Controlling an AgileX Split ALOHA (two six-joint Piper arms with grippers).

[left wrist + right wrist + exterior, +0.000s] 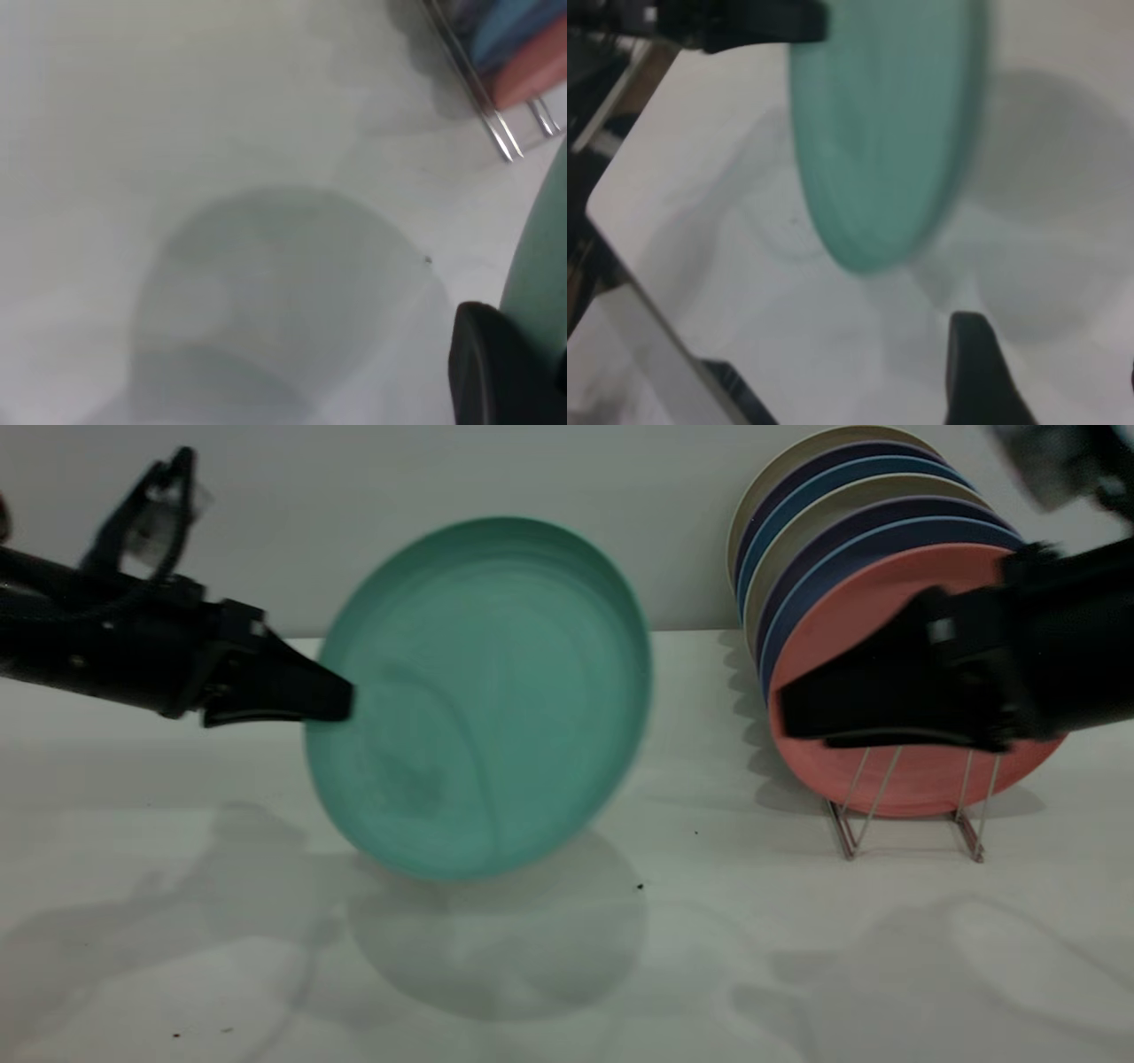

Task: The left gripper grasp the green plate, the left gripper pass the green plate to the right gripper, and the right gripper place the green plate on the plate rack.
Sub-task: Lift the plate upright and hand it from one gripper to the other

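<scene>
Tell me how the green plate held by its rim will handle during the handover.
The green plate looks stiff: pinched only at its edge by the left gripper, it holds its shape off the table. Its smooth matte rim may slip or pivot. Probably light, since one edge pinch carries it.

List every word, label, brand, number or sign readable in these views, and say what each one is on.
None can be read in any view.
The green plate, the stacked plates in the plate rack and the table carry no print.
The left gripper, clamped on the green plate's rim, has a small pale patch on its body, and so does the right gripper; neither shows legible text.
</scene>
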